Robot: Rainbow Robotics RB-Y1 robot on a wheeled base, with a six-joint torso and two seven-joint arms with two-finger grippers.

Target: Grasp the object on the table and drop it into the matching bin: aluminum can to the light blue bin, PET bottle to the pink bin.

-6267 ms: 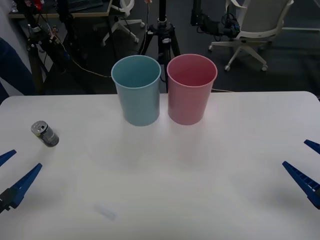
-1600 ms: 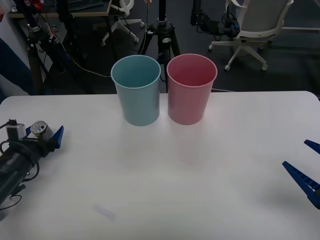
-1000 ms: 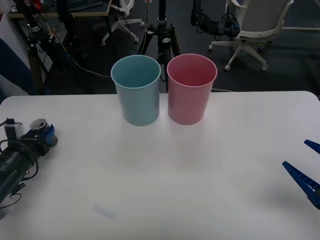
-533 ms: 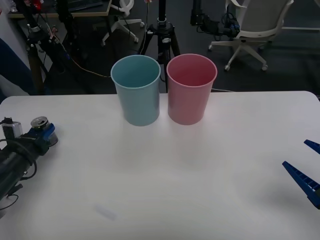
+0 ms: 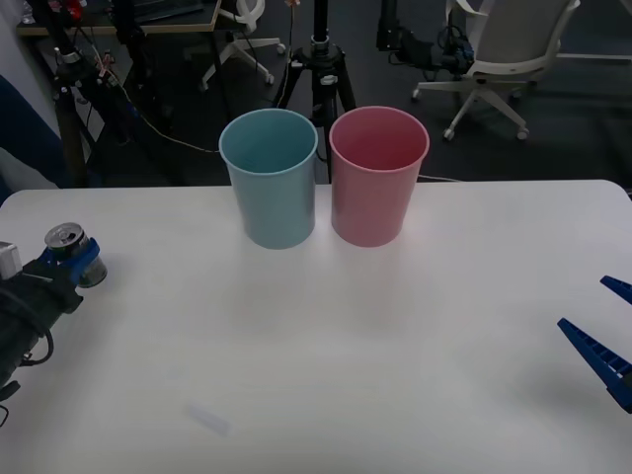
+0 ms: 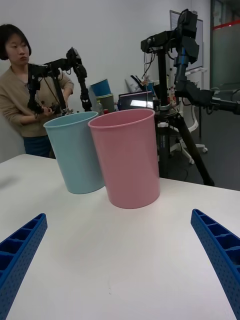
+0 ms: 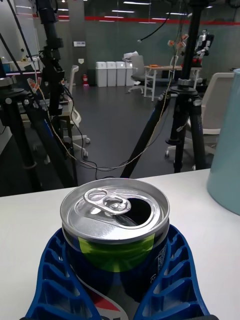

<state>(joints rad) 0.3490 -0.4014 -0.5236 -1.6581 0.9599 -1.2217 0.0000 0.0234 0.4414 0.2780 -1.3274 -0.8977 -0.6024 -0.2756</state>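
The aluminum can [image 5: 65, 240], with a silver pull-tab top and a dark body, is held upright just above the far left of the white table [image 5: 326, 346]. My left gripper [image 5: 71, 265] is shut on it. In the left wrist view the can [image 7: 116, 231] sits between the curved blue fingers [image 7: 55, 280], which wrap its body. The light blue bin [image 5: 269, 178] stands at the back centre, and the pink bin [image 5: 378, 175] touches it on the right. My right gripper [image 5: 604, 331] hangs open at the table's right edge, fingers [image 6: 19, 250] spread wide.
Tripods, cables and office chairs stand on the floor behind the table. A person stands beyond the bins in the right wrist view. A small faint mark [image 5: 207, 420] lies on the tabletop near the front left.
My left gripper has closed on the can and, in the last half second, carried it a little to the left. The right arm has stayed still.
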